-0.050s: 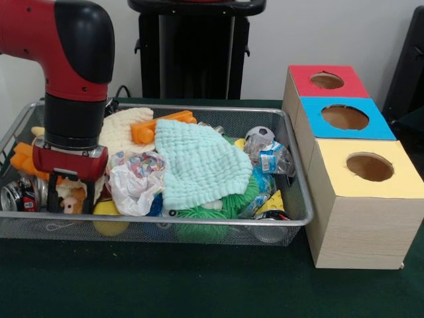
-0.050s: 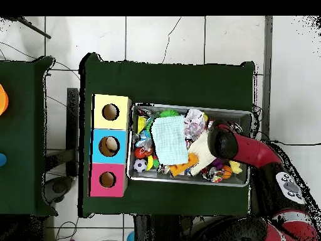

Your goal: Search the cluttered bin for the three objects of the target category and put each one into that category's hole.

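My gripper (image 1: 69, 205) is low at the left end of the wire bin (image 1: 218, 108). Its black fingers (image 1: 52, 195) stand apart, open, on either side of a small beige and orange toy (image 1: 71, 195). A mint green cloth (image 1: 199, 162) covers the middle of the pile, also seen from above (image 2: 169, 139). Around it lie a cream knitted cloth (image 1: 126, 129), an orange plastic toy (image 1: 159, 126), a small soccer ball (image 1: 260, 134), a crushed plastic bottle (image 1: 271, 159) and a soda can (image 1: 16, 197). In the overhead view the arm (image 2: 226, 143) hides the gripper.
Three boxes with round holes stand right of the bin: red (image 1: 301, 74), blue (image 1: 381, 126), yellow (image 1: 404, 175). A crumpled wrapper (image 1: 132, 185), a green spiky ball (image 1: 205, 213) and a yellow ball (image 1: 109, 226) lie at the bin's front. Dark green cloth (image 1: 165, 285) covers the table.
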`<act>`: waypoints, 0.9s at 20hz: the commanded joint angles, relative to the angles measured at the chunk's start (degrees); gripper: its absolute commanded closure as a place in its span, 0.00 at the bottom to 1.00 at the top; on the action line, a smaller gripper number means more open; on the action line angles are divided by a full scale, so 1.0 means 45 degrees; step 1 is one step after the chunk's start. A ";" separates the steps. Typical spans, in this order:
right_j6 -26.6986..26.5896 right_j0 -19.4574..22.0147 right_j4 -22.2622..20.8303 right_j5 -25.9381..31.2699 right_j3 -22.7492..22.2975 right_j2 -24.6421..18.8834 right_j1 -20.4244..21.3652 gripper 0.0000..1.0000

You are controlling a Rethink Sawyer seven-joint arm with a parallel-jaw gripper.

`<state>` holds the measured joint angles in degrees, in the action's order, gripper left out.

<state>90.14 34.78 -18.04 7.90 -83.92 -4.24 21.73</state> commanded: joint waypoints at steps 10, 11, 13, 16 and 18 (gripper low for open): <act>0.1296 -0.0007 -0.0032 0.1077 -0.1792 -0.0642 0.0097 0.00; 0.1298 0.0005 -0.0040 0.1057 -0.1849 -0.0658 0.0124 0.00; 0.1288 0.0013 -0.0064 0.1014 -0.1922 -0.0665 0.0150 0.00; 0.1302 0.0013 -0.0109 0.0927 -0.2091 -0.0634 0.0209 0.00; 0.1328 -0.0012 -0.0132 0.0873 -0.2222 -0.0590 0.0266 0.00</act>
<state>90.14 34.79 -18.02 7.88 -86.79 -4.23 23.80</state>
